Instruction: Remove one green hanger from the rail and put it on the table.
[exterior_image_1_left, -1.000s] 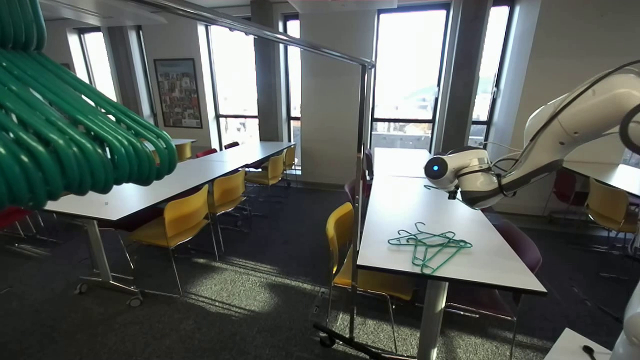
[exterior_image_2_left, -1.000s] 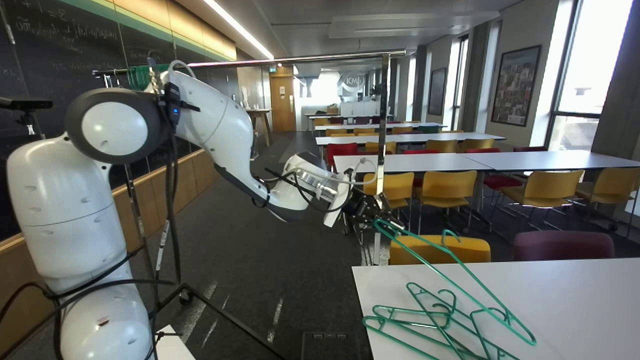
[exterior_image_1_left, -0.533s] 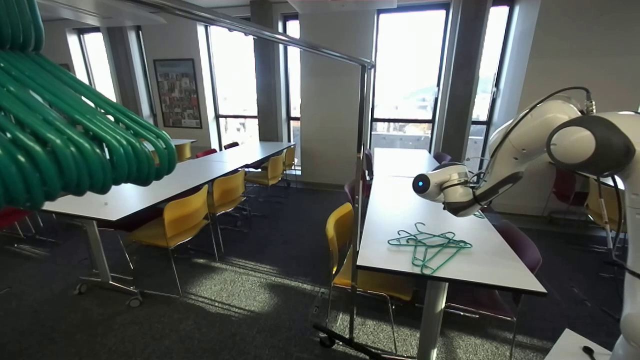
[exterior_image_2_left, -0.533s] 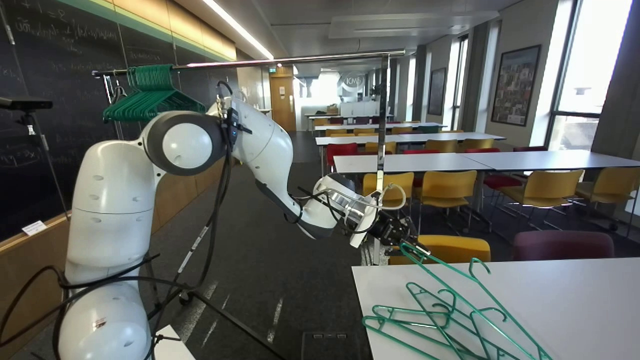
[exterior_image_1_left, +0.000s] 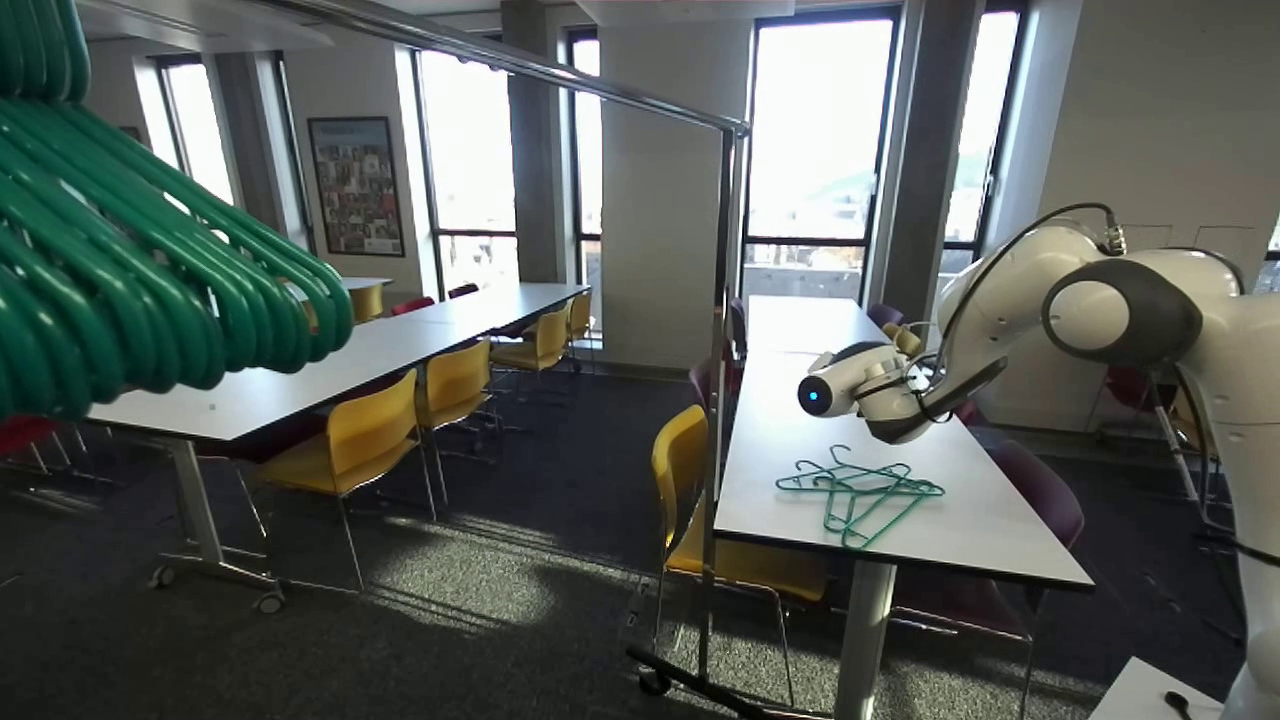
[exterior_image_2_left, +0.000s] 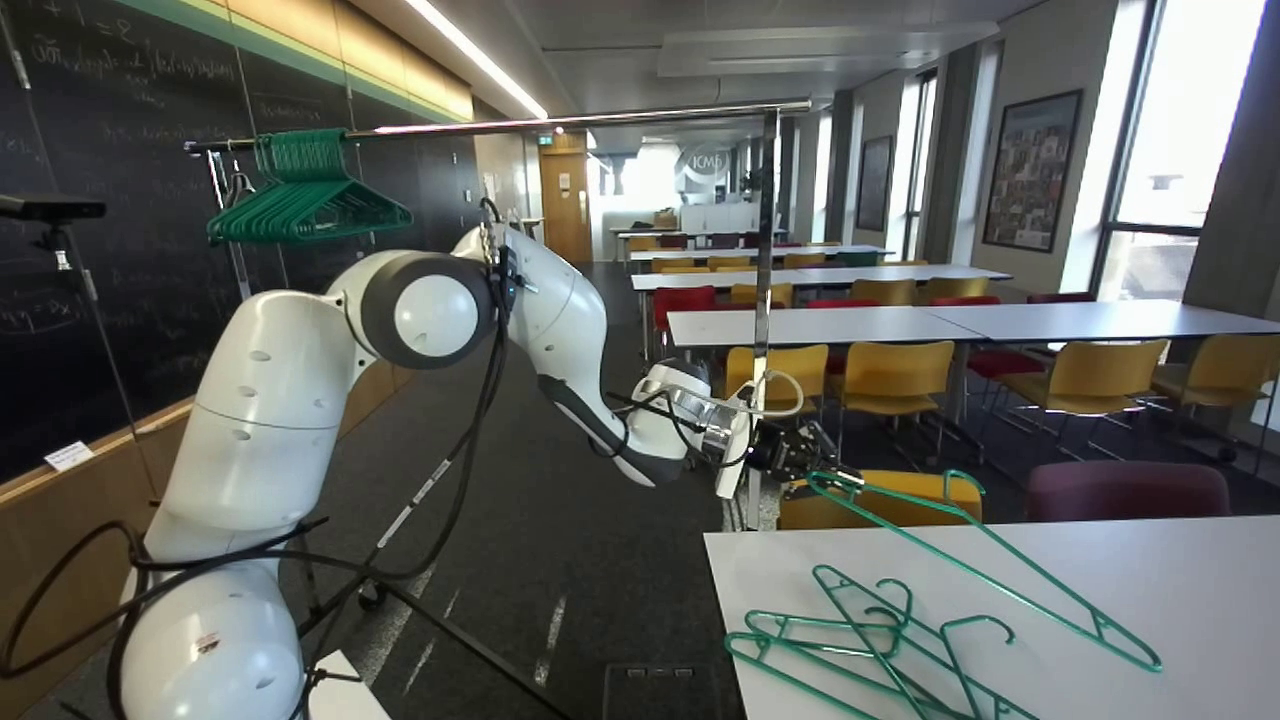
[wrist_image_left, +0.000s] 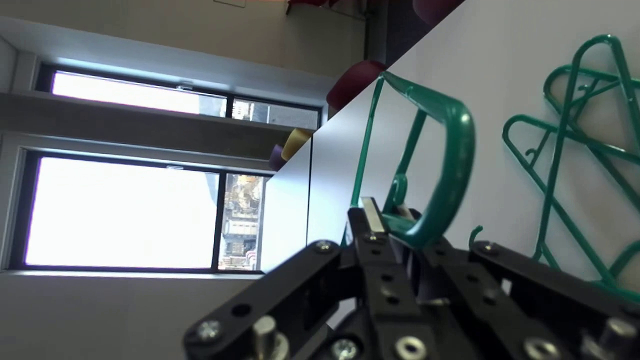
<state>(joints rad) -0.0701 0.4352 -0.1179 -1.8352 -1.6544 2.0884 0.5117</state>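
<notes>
My gripper (exterior_image_2_left: 845, 478) is shut on one end of a green hanger (exterior_image_2_left: 1098, 620), which slants down away from it over the white table (exterior_image_2_left: 1190, 590). In the wrist view the gripper (wrist_image_left: 390, 215) pinches the hanger's rounded end (wrist_image_left: 460, 145). I cannot tell whether its far end touches the table. Several loose green hangers (exterior_image_2_left: 830, 622) lie on the table beside and below it; they also show in an exterior view (exterior_image_1_left: 860, 490), where the gripper is hidden behind the arm. The rail (exterior_image_2_left: 640, 122) carries the packed bunch of green hangers (exterior_image_2_left: 300, 200).
The rail's upright post (exterior_image_2_left: 763, 300) stands behind the gripper. A yellow chair (exterior_image_2_left: 930, 500) and a maroon chair (exterior_image_2_left: 1128, 492) are at the table's far edge, close to the gripper's height. Cables (exterior_image_2_left: 440, 480) hang along the arm.
In an exterior view the gripper has moved right and down over the table with the hanger, then slightly up. The held hanger has shifted right. The hangers on the table have not moved.
</notes>
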